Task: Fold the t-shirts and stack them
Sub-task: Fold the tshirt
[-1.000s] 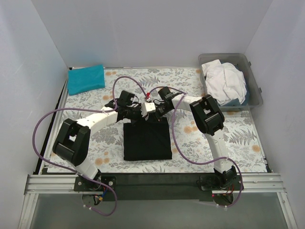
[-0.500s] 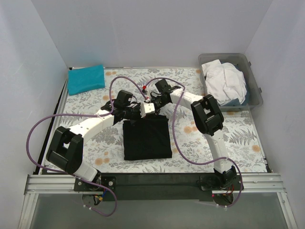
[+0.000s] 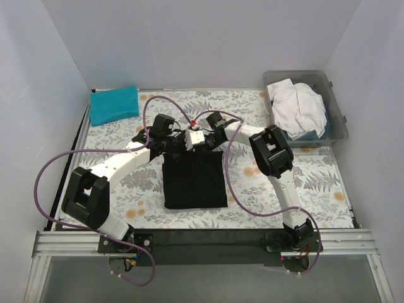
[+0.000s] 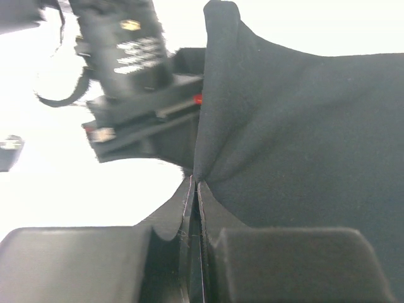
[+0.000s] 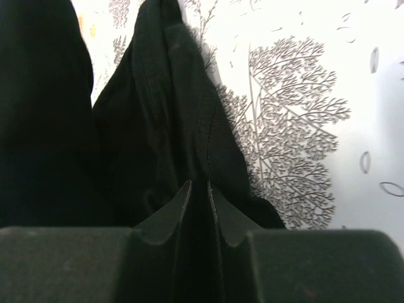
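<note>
The far hem of the black t-shirt is held clamped in the left pincer. The right pincer, just beside it, has been narrowed onto a fold of the same hem within the last second. Only the left has been lifted slightly, so the hem is raised while the rest lies below and nearer on the floral table cloth. A two-handed fold is judged ready. The teal t-shirt is seen well left of them.
</note>
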`<state>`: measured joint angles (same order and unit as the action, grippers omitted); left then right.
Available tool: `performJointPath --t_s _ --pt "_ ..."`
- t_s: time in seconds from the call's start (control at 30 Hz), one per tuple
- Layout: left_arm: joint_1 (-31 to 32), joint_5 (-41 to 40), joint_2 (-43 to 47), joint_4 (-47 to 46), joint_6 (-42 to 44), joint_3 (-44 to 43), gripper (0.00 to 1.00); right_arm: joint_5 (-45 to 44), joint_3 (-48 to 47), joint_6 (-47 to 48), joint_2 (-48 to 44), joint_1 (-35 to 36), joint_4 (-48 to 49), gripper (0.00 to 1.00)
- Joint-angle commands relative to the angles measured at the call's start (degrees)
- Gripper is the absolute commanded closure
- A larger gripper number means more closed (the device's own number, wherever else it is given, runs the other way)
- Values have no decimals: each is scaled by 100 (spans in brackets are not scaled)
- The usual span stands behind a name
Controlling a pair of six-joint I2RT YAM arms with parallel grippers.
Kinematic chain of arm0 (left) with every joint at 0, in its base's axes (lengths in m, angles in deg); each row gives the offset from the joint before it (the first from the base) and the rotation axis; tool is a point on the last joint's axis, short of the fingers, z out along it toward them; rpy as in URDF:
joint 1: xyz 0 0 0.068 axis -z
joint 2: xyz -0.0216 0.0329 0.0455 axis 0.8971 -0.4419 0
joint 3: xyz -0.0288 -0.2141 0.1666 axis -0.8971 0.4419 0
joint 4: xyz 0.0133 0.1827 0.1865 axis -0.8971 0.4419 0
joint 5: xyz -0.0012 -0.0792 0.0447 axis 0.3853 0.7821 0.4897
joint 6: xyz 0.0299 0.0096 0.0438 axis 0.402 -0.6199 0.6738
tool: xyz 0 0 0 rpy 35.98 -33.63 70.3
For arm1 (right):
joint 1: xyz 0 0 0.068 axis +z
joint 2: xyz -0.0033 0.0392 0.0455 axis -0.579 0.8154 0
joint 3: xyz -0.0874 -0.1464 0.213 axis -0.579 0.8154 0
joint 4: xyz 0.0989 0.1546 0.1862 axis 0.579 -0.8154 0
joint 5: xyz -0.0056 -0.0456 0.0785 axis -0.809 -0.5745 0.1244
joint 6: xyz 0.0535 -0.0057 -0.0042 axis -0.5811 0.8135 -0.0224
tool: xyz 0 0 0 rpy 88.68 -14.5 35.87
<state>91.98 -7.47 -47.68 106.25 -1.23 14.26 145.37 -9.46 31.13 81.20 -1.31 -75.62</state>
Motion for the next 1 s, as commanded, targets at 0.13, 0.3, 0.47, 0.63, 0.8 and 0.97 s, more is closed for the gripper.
performJointPath --t_s 0.13,0.3,0.47,0.63,0.8,0.97 --pt "-184 -107 -229 -311 228 -342 100 -199 194 265 -86 100 -182 79" --pt "-289 -99 -326 -460 316 -193 100 -682 -17 265 -191 65 -200 76" --pt "-289 -72 -309 -557 351 -105 100 -1769 -588 230 -419 -110 -200 49" --pt "-289 -63 -361 -689 422 -17 100 -2168 -1001 37 -516 -286 -138 30" --pt "-307 -151 -537 -899 527 -25 100 -2169 -1283 -95 -551 -427 -112 19" --pt "-360 -256 -923 -1128 510 -289 100 -2142 -1423 -156 -797 -708 2 2"
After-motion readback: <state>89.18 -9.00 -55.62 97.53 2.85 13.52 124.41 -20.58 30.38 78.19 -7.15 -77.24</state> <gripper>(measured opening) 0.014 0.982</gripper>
